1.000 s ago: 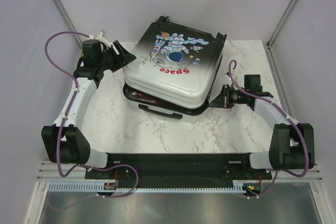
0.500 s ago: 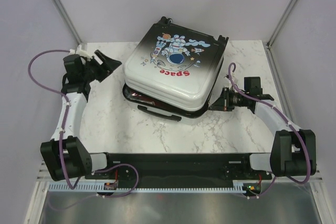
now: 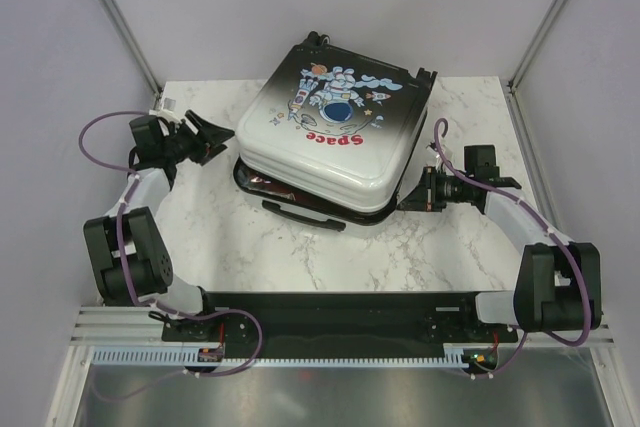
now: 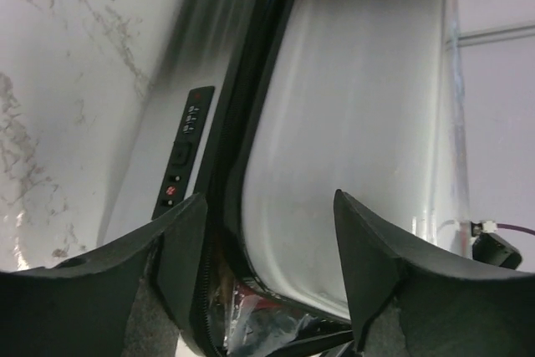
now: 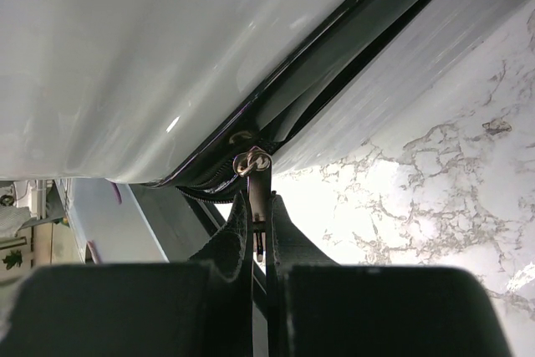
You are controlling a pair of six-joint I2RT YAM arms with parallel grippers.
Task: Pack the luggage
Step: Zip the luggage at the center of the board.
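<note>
Black-to-white astronaut-print luggage point(image 3: 335, 137), half closed

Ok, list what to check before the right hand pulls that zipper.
1. Grip: right hand shut on the zipper pull: ok.
2. Spare arm: left hand open, holding nothing: ok.
3. Lid of the luggage flush on its base: not ok, a gap shows along the near edge.
4. Seam free of contents: not ok, crinkled plastic sits in the gap.
5. Base resting on the table: ok.
6. Zipper track ahead unobstructed: cannot tell.
</note>
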